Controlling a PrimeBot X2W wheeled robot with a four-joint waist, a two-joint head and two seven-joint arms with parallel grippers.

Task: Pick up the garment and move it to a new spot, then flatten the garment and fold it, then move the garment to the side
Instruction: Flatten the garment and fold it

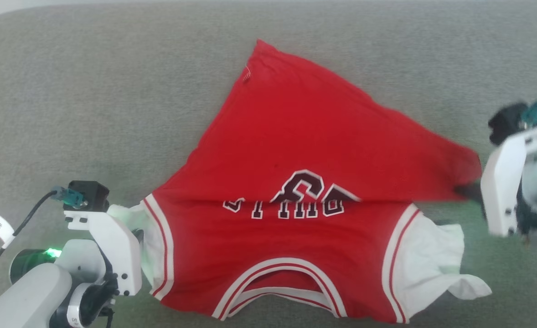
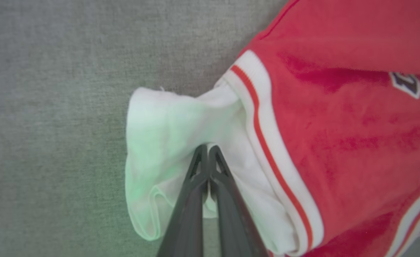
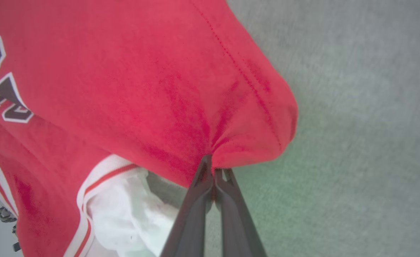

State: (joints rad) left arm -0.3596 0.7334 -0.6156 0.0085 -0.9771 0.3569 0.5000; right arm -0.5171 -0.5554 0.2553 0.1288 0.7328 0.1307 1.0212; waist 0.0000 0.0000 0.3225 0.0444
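Fingers point(image 2: 192, 200) clenched, we held the jersey point(image 1: 305, 136) mid-fold: left gripper point(image 2: 208, 148) on its white sleeve point(image 2: 160, 117), right gripper point(image 3: 211, 160) on a red hem corner point(image 3: 256, 135); moving it aside remained.

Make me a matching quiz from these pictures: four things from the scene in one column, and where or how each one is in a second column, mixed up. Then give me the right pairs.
Column one, all on or at the garment:
1. left end effector
2. right end effector
3. dark number
4. neck opening

Column two:
A. partly hidden at a fold in the red fabric
B. shut on a white sleeve
C. edged with red-and-white striped trim, at the side nearest the robot
D. shut on a red hem corner

Pairs: 1-B, 2-D, 3-A, 4-C.
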